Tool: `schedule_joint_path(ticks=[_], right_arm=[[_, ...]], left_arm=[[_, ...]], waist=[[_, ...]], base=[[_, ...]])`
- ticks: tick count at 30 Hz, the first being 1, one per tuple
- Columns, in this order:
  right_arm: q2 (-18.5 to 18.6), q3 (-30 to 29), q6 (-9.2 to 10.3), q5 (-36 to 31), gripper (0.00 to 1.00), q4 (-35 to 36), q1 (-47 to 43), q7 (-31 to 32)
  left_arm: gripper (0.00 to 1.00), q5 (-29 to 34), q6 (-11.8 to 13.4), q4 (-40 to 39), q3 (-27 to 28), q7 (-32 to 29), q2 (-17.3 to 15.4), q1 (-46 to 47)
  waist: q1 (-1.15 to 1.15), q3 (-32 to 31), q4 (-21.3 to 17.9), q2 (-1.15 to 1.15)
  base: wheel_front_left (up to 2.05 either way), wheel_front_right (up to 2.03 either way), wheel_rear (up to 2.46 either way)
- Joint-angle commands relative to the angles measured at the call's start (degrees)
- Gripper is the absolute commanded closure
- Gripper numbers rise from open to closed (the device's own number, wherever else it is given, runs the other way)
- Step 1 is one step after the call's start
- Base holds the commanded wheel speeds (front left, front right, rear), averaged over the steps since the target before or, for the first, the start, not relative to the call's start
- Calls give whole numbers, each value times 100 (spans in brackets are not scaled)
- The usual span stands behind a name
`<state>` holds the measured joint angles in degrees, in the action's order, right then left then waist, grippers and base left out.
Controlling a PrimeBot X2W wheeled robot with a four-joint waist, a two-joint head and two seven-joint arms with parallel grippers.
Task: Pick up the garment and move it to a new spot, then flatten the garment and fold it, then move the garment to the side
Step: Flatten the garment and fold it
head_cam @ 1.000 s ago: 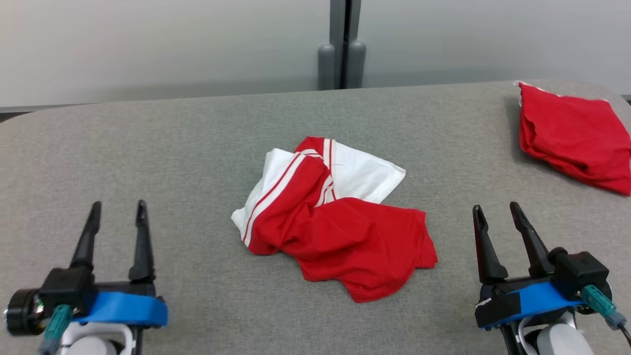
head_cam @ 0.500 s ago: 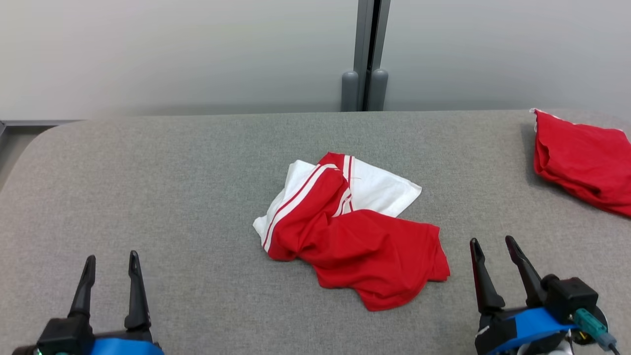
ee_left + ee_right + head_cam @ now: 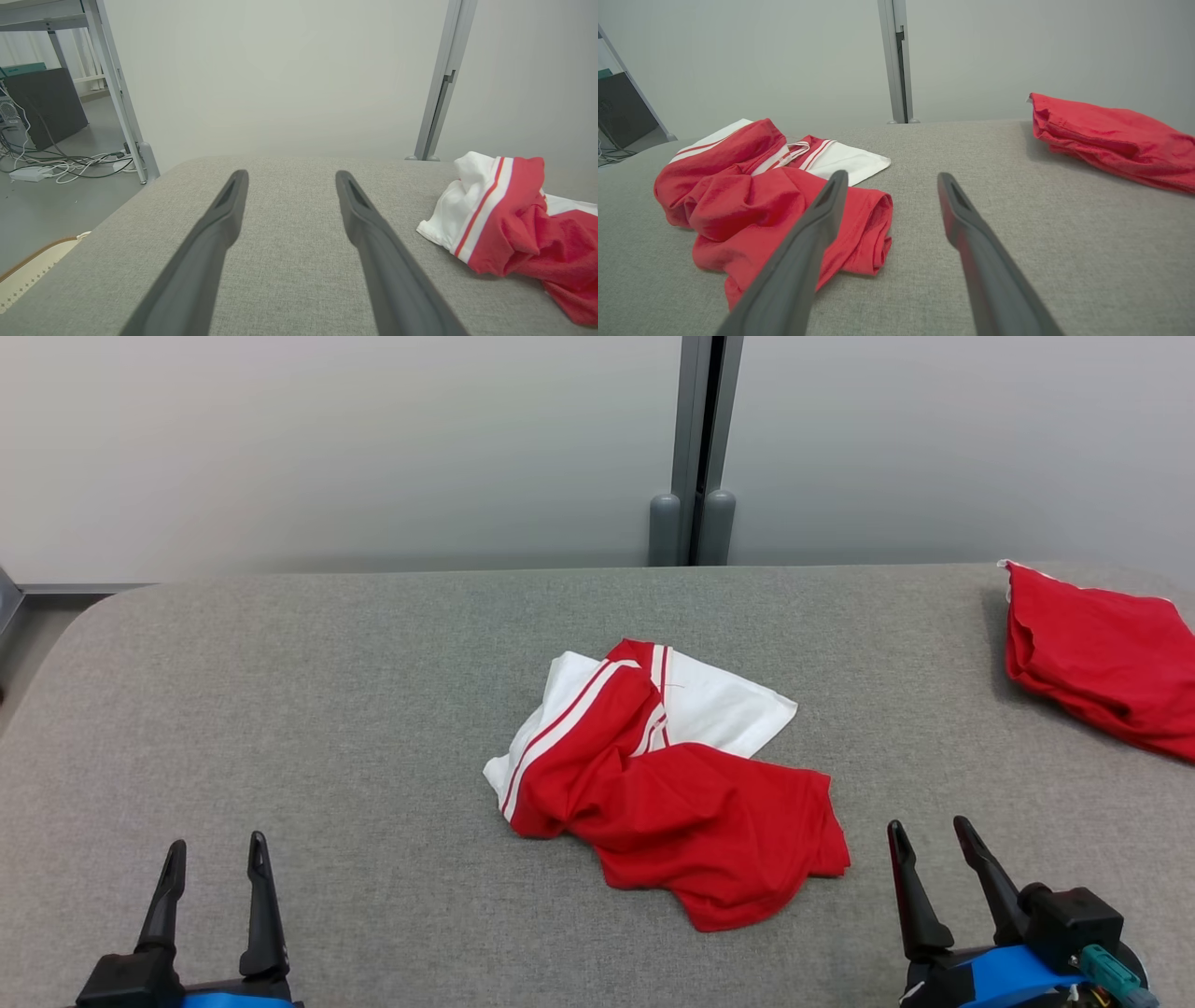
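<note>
With the left claw (image 3: pixel 213 868) and right claw (image 3: pixel 932 849) both spread and empty at the near edge, the crumpled garment (image 3: pixel 667 784) lies mid-bench (image 3: pixel 308 709) untouched, so the pickup step is pending and calls for reaching inward to pinch its cloth.

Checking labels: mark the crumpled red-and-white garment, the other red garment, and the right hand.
crumpled red-and-white garment (image 3: pixel 691 812): head view, red middle section.
other red garment (image 3: pixel 1102 653): head view, upper surface.
right hand (image 3: pixel 928 824): head view, midway between fingertips.
</note>
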<state>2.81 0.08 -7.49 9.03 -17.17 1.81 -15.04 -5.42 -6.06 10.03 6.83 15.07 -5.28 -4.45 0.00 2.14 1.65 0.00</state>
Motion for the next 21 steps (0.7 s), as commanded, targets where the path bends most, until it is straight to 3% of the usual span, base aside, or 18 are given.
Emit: schedule_joint_path(ticks=[1, 21], right_arm=[[17, -11, -1, -34, 0, -17, -62, -20], [17, -4, -1, -18, 0, -62, -28, -20]], left_arm=[[0, 52, -33, -7, 60, 13, 15, -28], [0, 181, -126, 58, 186, 13, 85, 63]], waist=[[0, -8, -8, 0], [0, -2, -25, 0]], base=[[0, 0, 0], [0, 0, 0]])
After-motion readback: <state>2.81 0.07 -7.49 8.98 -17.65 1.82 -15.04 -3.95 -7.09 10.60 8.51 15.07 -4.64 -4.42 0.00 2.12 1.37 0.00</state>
